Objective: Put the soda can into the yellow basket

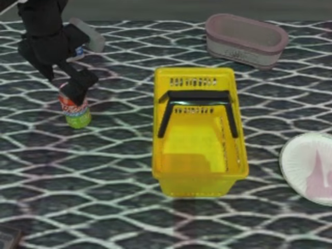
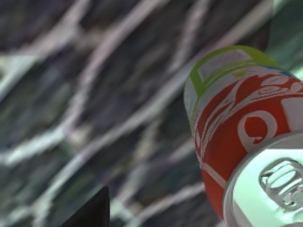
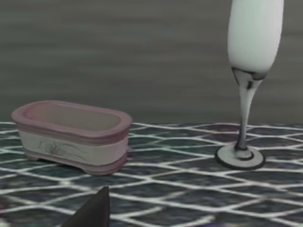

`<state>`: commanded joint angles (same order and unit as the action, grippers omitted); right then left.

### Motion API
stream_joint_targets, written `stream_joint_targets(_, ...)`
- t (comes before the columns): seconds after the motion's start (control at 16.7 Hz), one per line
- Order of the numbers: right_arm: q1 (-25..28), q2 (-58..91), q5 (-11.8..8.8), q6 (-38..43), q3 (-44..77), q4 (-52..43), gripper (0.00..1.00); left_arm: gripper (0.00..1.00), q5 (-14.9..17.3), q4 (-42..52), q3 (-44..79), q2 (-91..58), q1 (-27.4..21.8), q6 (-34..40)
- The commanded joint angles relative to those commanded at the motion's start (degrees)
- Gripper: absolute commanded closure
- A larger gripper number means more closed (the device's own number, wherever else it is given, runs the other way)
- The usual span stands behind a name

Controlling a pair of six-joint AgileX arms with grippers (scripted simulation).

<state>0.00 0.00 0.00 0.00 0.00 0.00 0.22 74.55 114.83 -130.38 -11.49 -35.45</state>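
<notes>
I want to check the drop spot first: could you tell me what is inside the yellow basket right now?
The yellow basket appears to hold nothing: its bare yellow floor shows. Its black handles lie across the far part, covering a strip of the inside. The soda can stands outside, under the left gripper.

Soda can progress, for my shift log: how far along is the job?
Done: left gripper has reached the soda can, which stands on the table left of the yellow basket. In hand: the grasp; closure unclear. Left: lift, carry, drop into the basket.
</notes>
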Motion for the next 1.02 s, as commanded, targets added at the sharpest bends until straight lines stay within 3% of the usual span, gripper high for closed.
stream_joint_targets(0.36, 0.0, 0.0, 0.0, 0.0, 0.0, 0.0, 0.00, 0.00, 0.0, -9.0, -7.5, -1.3, -0.2, -0.1)
stream_joint_targets(0.66, 0.0, 0.0, 0.0, 0.0, 0.0, 0.0, 0.00, 0.00, 0.0, -10.0, -8.5, -1.6, -0.2, -0.1)
stream_joint_targets(1.02, 0.0, 0.0, 0.0, 0.0, 0.0, 0.0, 0.00, 0.45, 0.0, -10.0, -8.5, -1.6, -0.2, -0.1)
